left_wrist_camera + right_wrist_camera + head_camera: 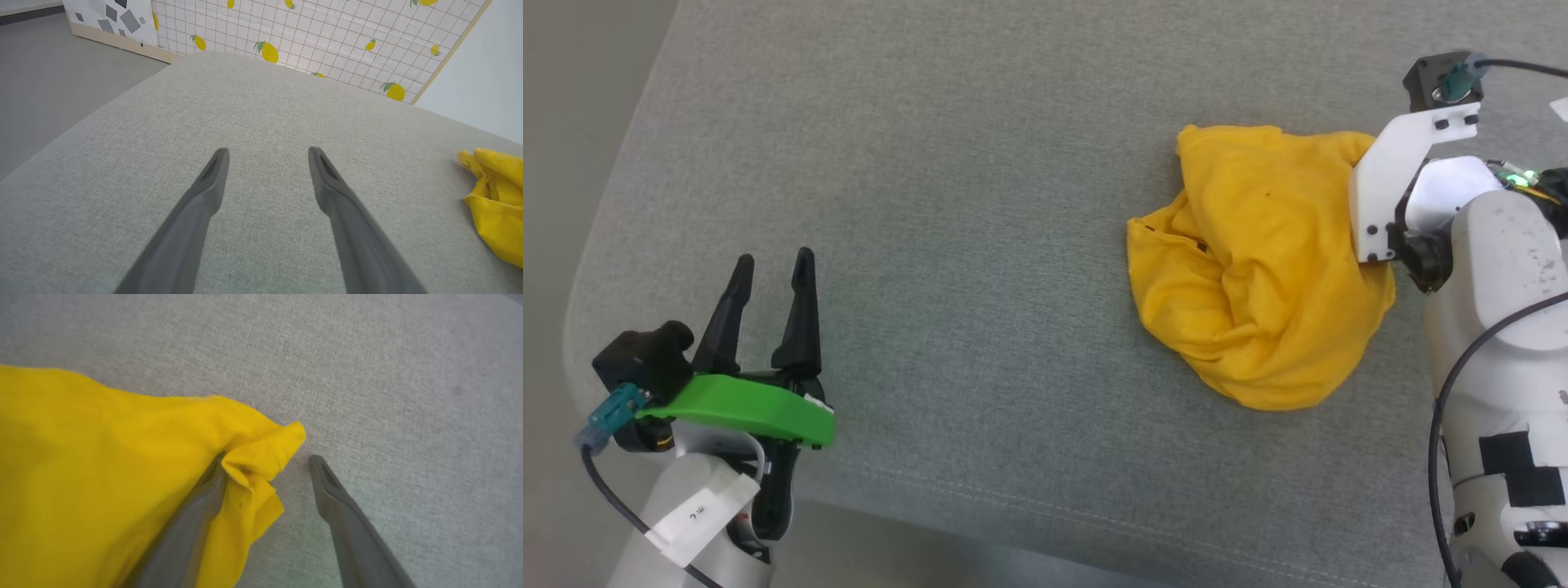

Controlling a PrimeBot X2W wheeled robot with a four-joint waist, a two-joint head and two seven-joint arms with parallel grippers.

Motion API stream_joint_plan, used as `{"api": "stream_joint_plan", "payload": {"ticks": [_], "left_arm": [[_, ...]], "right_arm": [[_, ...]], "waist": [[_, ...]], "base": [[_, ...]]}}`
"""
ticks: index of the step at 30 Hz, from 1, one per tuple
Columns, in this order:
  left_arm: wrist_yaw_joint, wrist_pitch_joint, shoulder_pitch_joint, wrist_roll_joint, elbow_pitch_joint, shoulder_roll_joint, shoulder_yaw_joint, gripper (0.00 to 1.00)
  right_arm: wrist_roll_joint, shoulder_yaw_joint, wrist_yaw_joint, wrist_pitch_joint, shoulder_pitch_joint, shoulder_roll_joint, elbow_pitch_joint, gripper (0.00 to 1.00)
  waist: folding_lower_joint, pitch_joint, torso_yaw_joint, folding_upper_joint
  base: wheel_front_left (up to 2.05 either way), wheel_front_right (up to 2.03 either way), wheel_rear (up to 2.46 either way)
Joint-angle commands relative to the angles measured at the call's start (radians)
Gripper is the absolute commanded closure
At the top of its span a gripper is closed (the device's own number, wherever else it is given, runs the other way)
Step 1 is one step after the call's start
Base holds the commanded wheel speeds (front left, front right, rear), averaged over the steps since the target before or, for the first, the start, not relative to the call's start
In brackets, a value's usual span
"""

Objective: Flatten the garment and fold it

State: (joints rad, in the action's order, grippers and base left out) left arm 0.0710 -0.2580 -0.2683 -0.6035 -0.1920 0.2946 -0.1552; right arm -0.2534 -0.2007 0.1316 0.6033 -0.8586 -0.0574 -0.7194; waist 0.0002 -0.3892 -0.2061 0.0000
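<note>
Head view is showing the garment lying crumpled at the frame's right on the grey cushion, looking light, limp and prone to sagging. The right gripper is gaping wide with a hem corner between its fingers, a sensible pinch point. The left gripper is hovering wide and empty, lower left.

We log bright, even, diffuse light in all three views. The garment casts only a faint, soft shadow on the grey fabric surface. Right wrist view is soft; the garment blurs close to the lens. Left wrist view bows mildly toward its edges.
</note>
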Motion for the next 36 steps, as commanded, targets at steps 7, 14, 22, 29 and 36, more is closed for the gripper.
{"api": "stream_joint_plan", "payload": {"ticks": [7,14,22,29,36], "left_arm": [[0.011,-0.004,0.011,0.033,-0.039,-0.031,0.012,0.0],[-0.017,-0.003,0.087,0.051,-0.047,-0.048,0.024,0.0],[-0.059,0.019,0.157,0.053,-0.018,-0.076,0.0,0.0],[-0.072,0.042,0.186,0.047,0.005,-0.074,-0.007,0.0],[-0.077,0.056,0.204,0.038,0.01,-0.066,-0.008,0.0]], "right_arm": [[0.063,0.04,-0.001,-0.111,-0.014,0.007,-0.027,1.0],[0.269,0.185,-0.001,-0.2,0.039,0.007,0.09,1.0],[0.5,0.324,-0.001,0.029,0.463,-0.062,0.487,1.0],[0.568,0.252,-0.001,0.249,0.924,-0.054,0.744,1.0],[0.55,0.136,-0.001,0.168,1.015,-0.004,0.785,0.0]], "waist": [[-0.0002,0.089,0.028,0.0],[-0.0002,0.249,0.122,0.0],[-0.0002,0.356,0.183,0.0],[-0.0002,0.364,0.194,0.0],[-0.0002,0.369,0.196,0.0]], "base": [[0.0,0.0,0.0],[0.0,0.0,0.0],[0.0,0.0,0.0],[0.0,0.0,0.0],[0.0,0.0,0.0]]}}
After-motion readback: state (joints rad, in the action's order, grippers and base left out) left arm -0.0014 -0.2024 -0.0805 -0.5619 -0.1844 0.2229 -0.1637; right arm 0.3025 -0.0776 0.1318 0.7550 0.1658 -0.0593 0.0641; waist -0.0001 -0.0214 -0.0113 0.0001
